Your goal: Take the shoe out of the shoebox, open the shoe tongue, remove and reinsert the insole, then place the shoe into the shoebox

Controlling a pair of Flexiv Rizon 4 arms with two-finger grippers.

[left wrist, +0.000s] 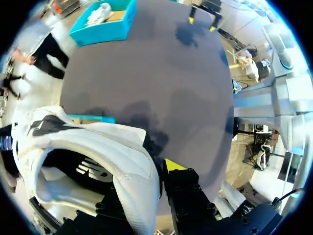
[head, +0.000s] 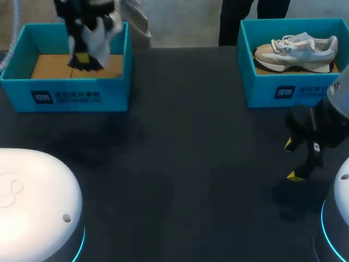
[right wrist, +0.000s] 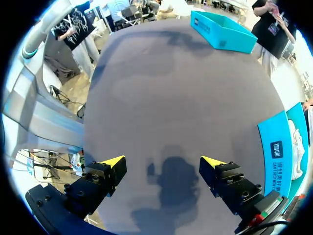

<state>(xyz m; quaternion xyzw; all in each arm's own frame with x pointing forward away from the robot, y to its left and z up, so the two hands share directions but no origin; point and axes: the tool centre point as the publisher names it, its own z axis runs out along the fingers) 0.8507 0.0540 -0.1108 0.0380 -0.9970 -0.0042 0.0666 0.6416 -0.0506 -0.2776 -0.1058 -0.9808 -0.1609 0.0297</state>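
Table (head: pixel 180 164): dark, matte top, carrying two boxes at its far edge.

Left box (head: pixel 71 95): teal, open-topped, at 10 o'clock from the table's middle in the head view. Its brown cardboard floor (head: pixel 49 65) is bare. In the left wrist view only a thin teal strip of its rim (left wrist: pixel 90 118) shows past the shoe.

White shoe (head: pixel 102 41): the task's item, lifted clear above the left box and hanging from the left gripper (head: pixel 82 59). In the left wrist view the white shoe (left wrist: pixel 98 142) fills the near field, opening toward the camera, dark lining inside.

Left gripper, jaws: closed narrow on the shoe's white side wall. One yellow-tipped finger (left wrist: pixel 186 196) presses the outside. The other finger is hidden behind the wall.

Right box (head: pixel 283 90): teal, open-topped, at 2 o'clock from the table's middle.

Second shoe (head: pixel 297 49) (left wrist: pixel 98 13): white and beige trainer, lying on its sole inside the right box, toe toward 9 o'clock. Also seen far ahead of the left gripper.

Right gripper (head: pixel 293 160): at 4 o'clock, just in front of the right box, above bare table. Jaws wide apart, nothing between them (right wrist: pixel 164 164). Its shadow falls on the table beneath.
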